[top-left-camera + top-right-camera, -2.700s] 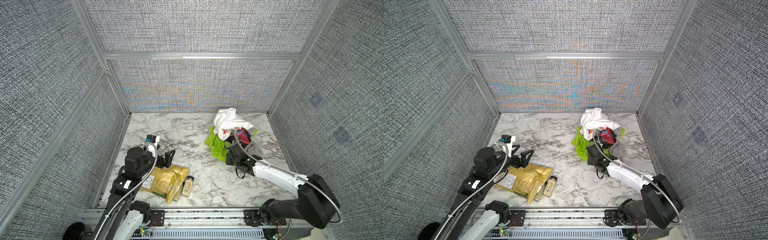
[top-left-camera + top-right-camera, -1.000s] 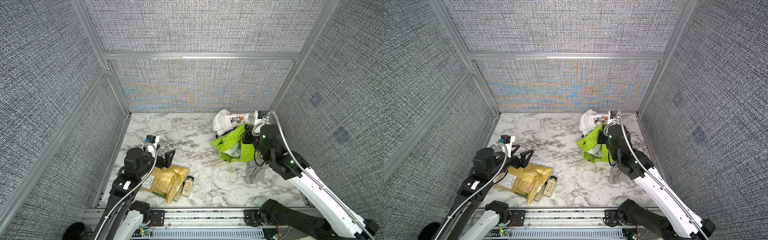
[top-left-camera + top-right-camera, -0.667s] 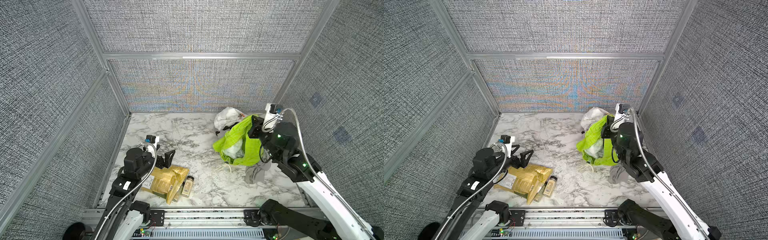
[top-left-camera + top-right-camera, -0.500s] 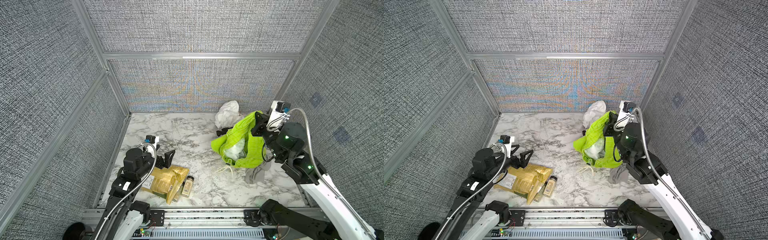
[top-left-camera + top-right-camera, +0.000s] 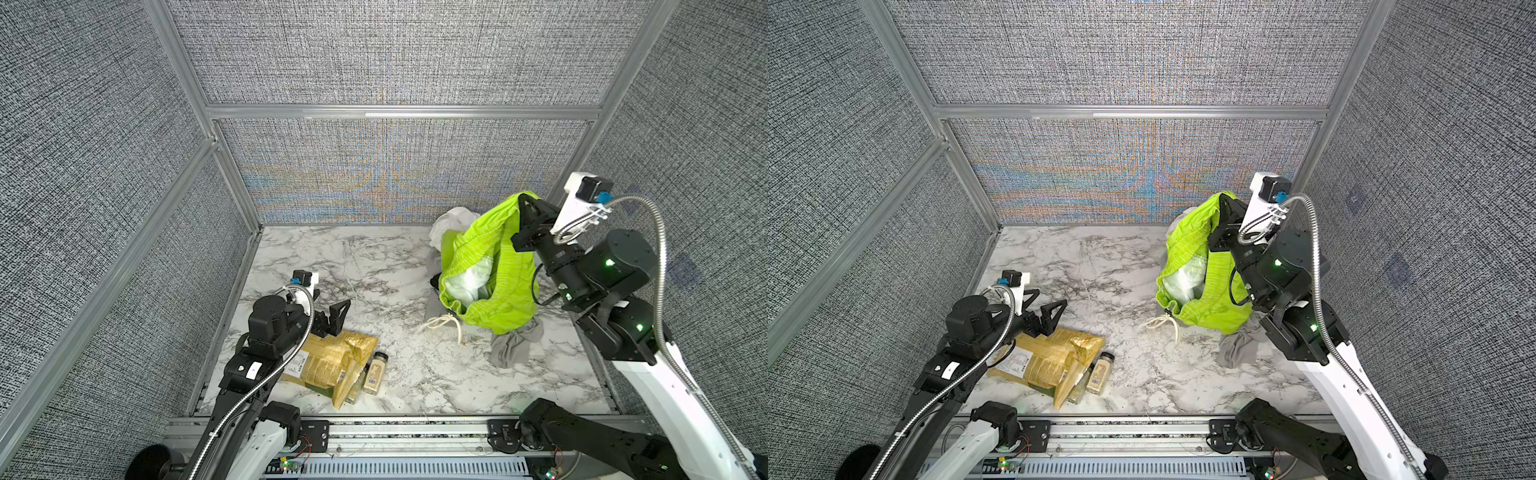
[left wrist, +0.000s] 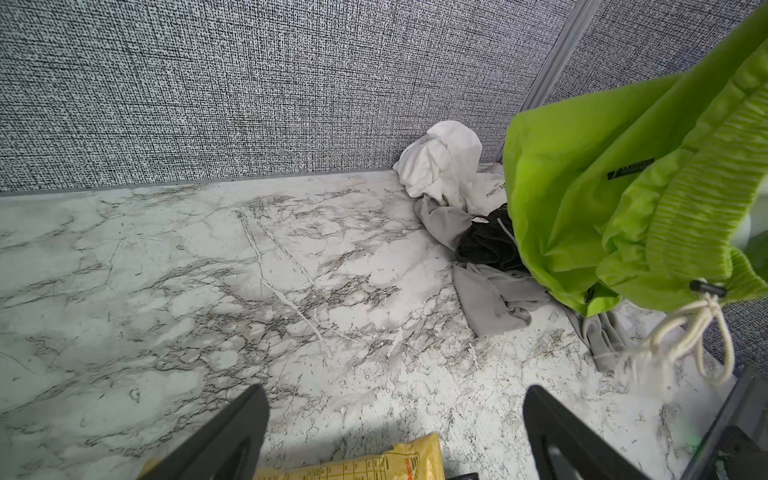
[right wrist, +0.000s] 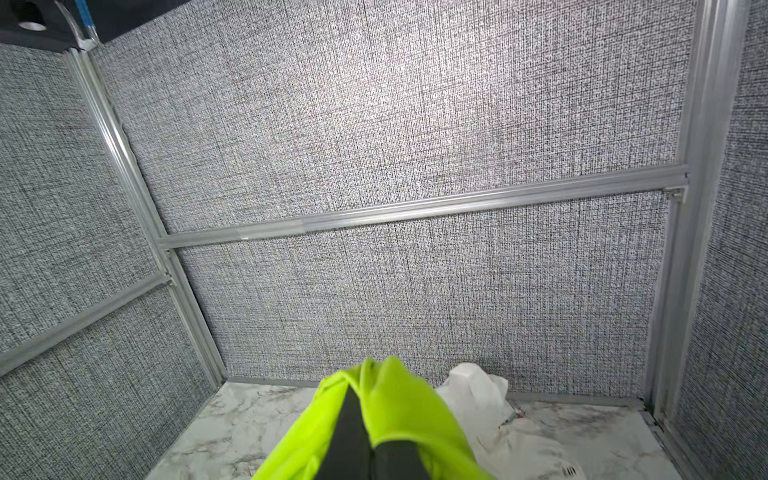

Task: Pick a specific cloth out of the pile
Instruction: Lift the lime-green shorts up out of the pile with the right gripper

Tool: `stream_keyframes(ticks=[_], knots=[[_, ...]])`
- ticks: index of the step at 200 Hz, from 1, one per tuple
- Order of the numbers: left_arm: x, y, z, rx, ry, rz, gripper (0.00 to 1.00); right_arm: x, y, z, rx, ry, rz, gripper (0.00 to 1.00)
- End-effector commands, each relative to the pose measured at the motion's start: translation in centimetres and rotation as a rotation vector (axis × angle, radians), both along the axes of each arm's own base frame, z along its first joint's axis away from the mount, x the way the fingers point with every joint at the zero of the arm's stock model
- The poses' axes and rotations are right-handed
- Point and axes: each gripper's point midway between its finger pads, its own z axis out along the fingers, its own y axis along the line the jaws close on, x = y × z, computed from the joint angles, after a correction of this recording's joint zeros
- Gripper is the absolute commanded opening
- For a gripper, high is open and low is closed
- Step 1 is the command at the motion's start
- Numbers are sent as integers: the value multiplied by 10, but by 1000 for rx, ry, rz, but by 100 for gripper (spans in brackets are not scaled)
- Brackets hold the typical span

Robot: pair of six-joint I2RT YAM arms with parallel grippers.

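At the near left corner of the marble bench (image 5: 374, 257), the left claw (image 5: 332, 309) hangs well above the yellow food packets (image 5: 332, 361), its jaws spread wide and holding nothing. The left wrist view shows both its fingers (image 6: 232, 432) apart over bare marble. A spice jar (image 5: 374, 372) lies against the packets' right side.

Further in, toward the right edge, a crumpled grey garment (image 5: 513, 345) lies on the marble. Just above it hang the lime-green shorts (image 5: 498, 282), held up off the bench by the right claw (image 5: 524, 203), which is clamped shut on the fabric's top end. Only the right wrist view shows that grip close up: dark fingers (image 7: 353, 419) pressed together, with green folded over both sides.

The shorts' long axis runs steeply down from the claw toward the near side. The ribbed waistband is lowest and gapes up and leftward. Both top views show white mesh lining (image 5: 1183, 282) inside it, of which the left wrist view shows only a bit. That view alone shows a small black label (image 6: 629, 168) on the green and a black garment (image 6: 486, 245) tucked among grey folds. The cream drawstring (image 5: 444, 322) dangles from the waistband; I cannot tell whether it touches the marble.

Behind, in the far right corner, the rest of the pile (image 6: 465, 232) is topped by a white shirt (image 5: 451, 220).
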Motion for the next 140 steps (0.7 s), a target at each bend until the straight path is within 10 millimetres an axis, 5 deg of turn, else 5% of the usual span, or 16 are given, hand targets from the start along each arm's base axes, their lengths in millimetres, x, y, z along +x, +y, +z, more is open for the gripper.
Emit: stream_keyframes(ticks=[1,63,140], knots=[[2,-2,10,-8,-41,-11,99,-8,1,38,72,-101,31,0],[-1,-7,12,-15,-48,-49,95,0,35,85,102,-136,182,0],[-1,9,28,-60,-87,12,98,43,129,77,123,-50,506,0]])
